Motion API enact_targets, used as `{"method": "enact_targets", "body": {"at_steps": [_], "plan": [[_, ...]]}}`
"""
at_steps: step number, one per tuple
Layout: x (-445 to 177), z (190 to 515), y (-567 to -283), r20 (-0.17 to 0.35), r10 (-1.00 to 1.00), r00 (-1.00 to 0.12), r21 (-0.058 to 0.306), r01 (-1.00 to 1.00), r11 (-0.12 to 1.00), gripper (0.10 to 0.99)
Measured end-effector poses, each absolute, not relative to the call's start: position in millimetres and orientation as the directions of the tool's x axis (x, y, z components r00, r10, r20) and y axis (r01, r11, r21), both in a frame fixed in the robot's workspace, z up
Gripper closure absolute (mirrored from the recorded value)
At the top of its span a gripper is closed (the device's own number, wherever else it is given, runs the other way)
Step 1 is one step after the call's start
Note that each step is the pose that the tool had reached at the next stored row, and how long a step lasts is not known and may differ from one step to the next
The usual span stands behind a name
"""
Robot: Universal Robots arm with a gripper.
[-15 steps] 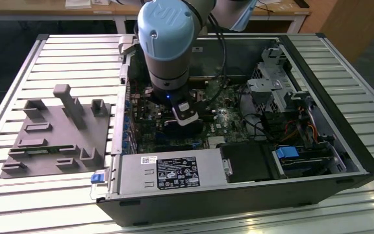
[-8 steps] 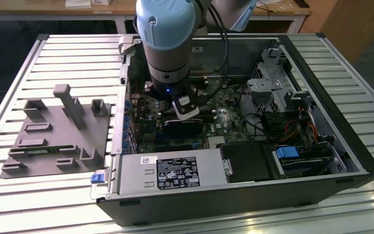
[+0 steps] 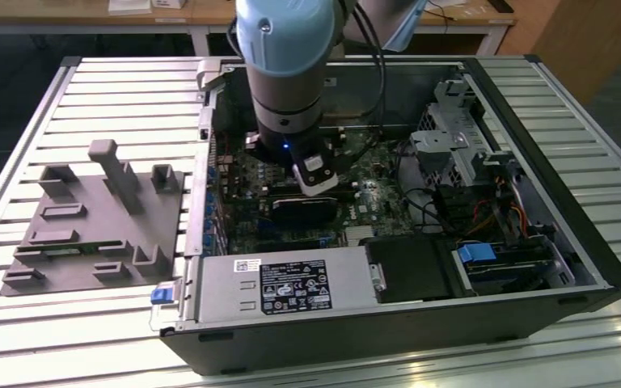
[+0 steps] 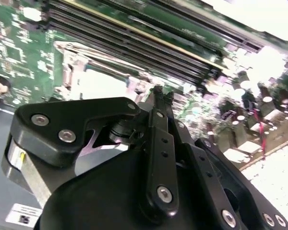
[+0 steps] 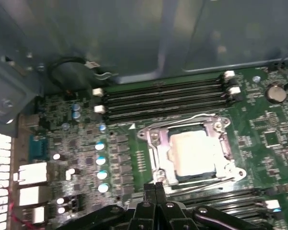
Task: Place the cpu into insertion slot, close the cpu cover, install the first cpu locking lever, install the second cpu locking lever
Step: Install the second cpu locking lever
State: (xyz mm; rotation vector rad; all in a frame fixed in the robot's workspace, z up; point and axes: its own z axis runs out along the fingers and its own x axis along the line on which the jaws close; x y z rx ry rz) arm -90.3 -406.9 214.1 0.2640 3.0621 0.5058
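The cpu (image 5: 194, 152) sits in the insertion slot (image 5: 159, 158) with the cpu cover (image 5: 222, 143) down around it; the pincer (image 5: 155, 186), pressed together and empty, hovers just beside the slot.

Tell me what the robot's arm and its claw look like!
The arm is a thick round tube with a pale blue cap on top, then grey and black rings lower down with a tiny blue light. Black cables run beside it. The gripper is black, built from flat jointed bars held by shiny silver screws, narrowing to thin fingertips.
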Motion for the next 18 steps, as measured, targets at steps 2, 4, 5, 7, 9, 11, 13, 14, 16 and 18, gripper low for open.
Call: {"method": "enact_targets", "body": {"at_steps": [2, 4, 5, 7, 9, 11, 13, 14, 16, 18], "plan": [[-83, 214, -407, 0.001, 0.171, -0.985, 0.321, 0.163, 0.933, 0.98], [-76, 214, -406, 0.001, 0.171, -0.985, 0.322, 0.163, 0.933, 0.98], [-72, 214, -406, 0.001, 0.172, -0.985, 0.321, 0.163, 0.933, 0.98], [-66, 214, -406, 0.001, 0.172, -0.985, 0.321, 0.163, 0.933, 0.98], [-61, 214, -406, 0.001, 0.172, -0.985, 0.321, 0.164, 0.933, 0.98], [-59, 214, -405, 0.001, 0.173, -0.985, 0.319, 0.164, 0.934, 0.98], [-58, 214, -402, 0.0, 0.173, -0.985, 0.313, 0.164, 0.936, 0.98], [-58, 214, -400, -0.001, 0.173, -0.985, 0.307, 0.164, 0.937, 0.98], [-58, 214, -396, -0.004, 0.173, -0.985, 0.293, 0.164, 0.942, 0.98], [-57, 214, -392, -0.007, 0.172, -0.985, 0.275, 0.164, 0.947, 0.98]]}}
